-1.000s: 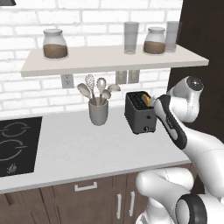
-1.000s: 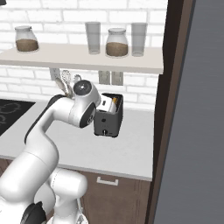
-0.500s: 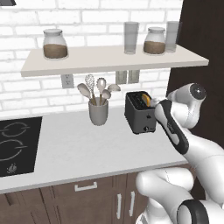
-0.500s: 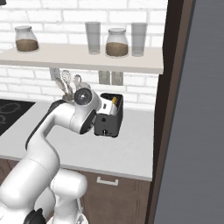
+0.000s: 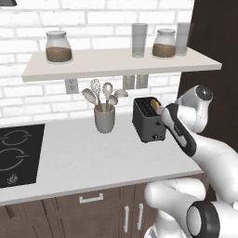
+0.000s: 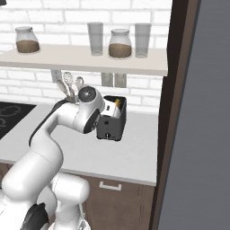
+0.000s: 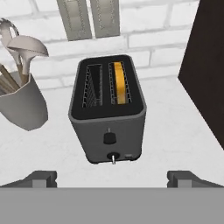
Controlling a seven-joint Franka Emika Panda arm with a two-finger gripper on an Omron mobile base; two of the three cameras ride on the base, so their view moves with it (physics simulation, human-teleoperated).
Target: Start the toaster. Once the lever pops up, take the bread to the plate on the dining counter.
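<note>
Gripper (image 7: pixel 111 178) spread wide, empty, facing toaster (image 7: pixel 108 107) holding bread (image 7: pixel 119 82).

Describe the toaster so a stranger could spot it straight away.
Find the long wall shelf holding jars. On the white worktop beneath it stands the toaster, right of the grey utensil cup. It is black, boxy, with bread in one slot.

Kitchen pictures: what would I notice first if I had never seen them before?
Probably the big white robot arm bending over the white worktop toward the black toaster. Next, the orange-yellow bread sitting in one toaster slot, seen from above in the hand view. Beside the toaster stands a grey cup of spoons, under a shelf of jars.
</note>
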